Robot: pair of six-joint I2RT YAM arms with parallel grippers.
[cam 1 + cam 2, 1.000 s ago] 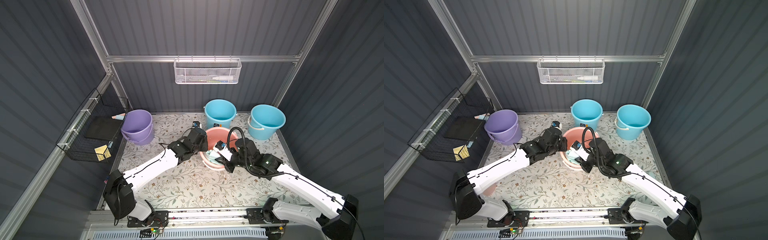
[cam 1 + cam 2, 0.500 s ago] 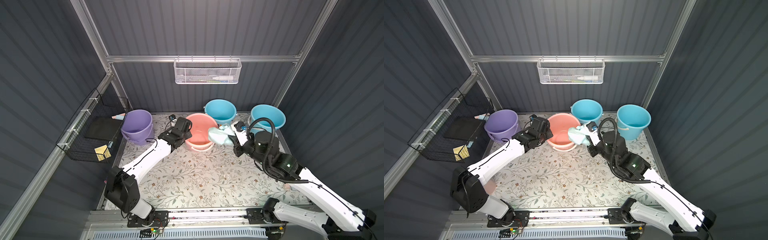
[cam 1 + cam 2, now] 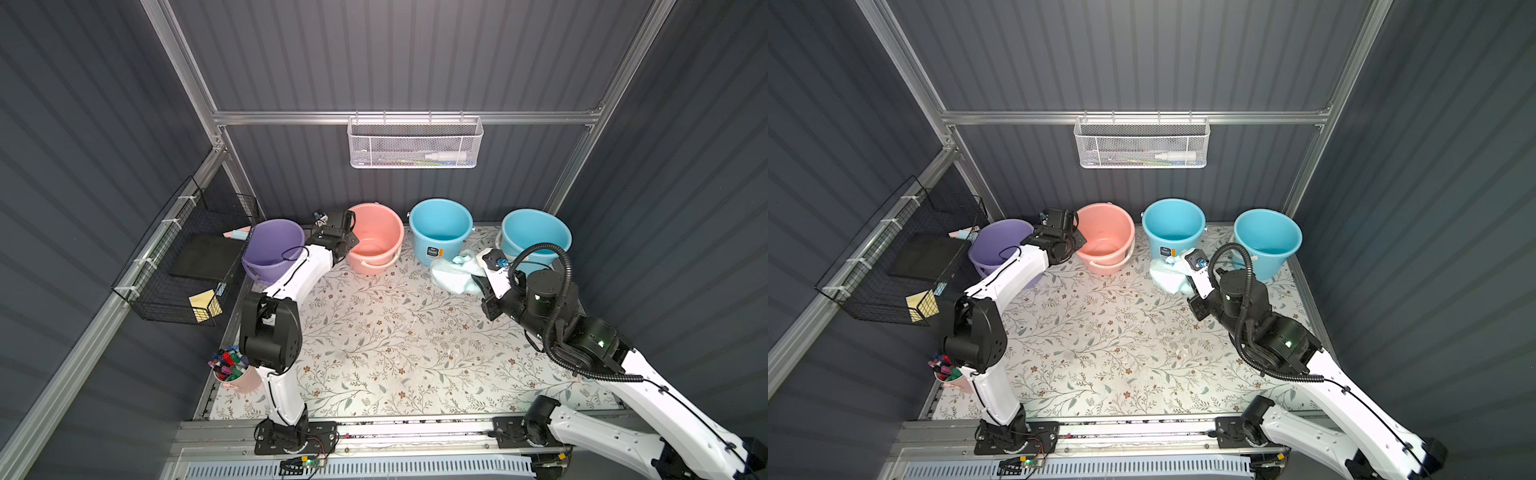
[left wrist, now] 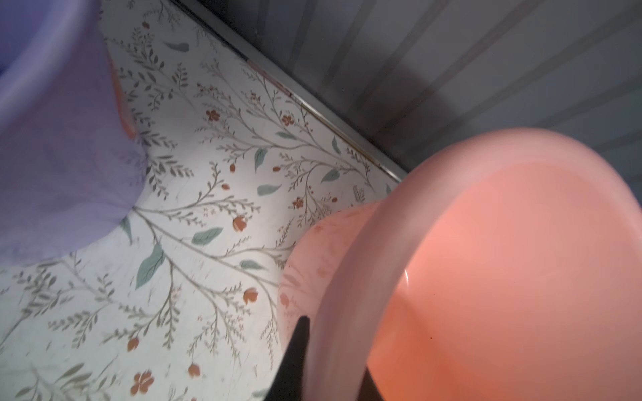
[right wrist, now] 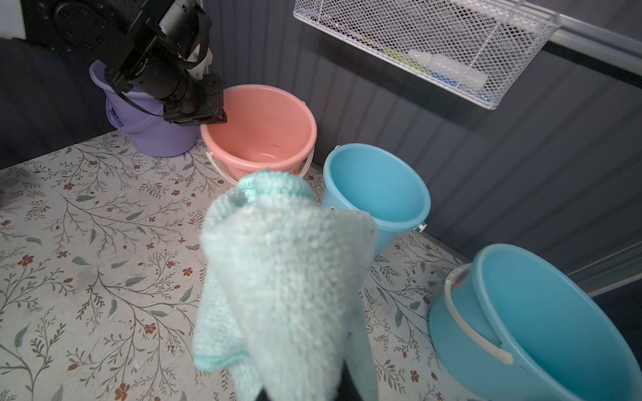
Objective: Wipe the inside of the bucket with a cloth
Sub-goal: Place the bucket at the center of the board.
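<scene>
At the back of the floral mat, the left arm reached forward with its elbow raised. The left gripper was pinched on the rim of the pink bucket. In the left wrist view, 1 dark finger lay outside the rim and the other just inside it. That bucket stood open side up near the back wall, between the purple bucket and the labelled blue bucket.

The right arm stretched from the front rail toward the back. The right gripper was closed on a pale green cloth (bunched, hanging in folds). The cloth was outside the pink bucket, in front of the labelled blue bucket. The second blue bucket stood just behind that wrist.

Dark ribbed walls closed in 3 sides. A white wire basket hung on the back rail, a black wire basket on the left wall, and a cup of markers sat by the left arm's base.

In the right wrist view the cloth covered the fingers. Whether its lower edge touched the mat could not be told. The white basket's contents were hard to make out through the mesh.
</scene>
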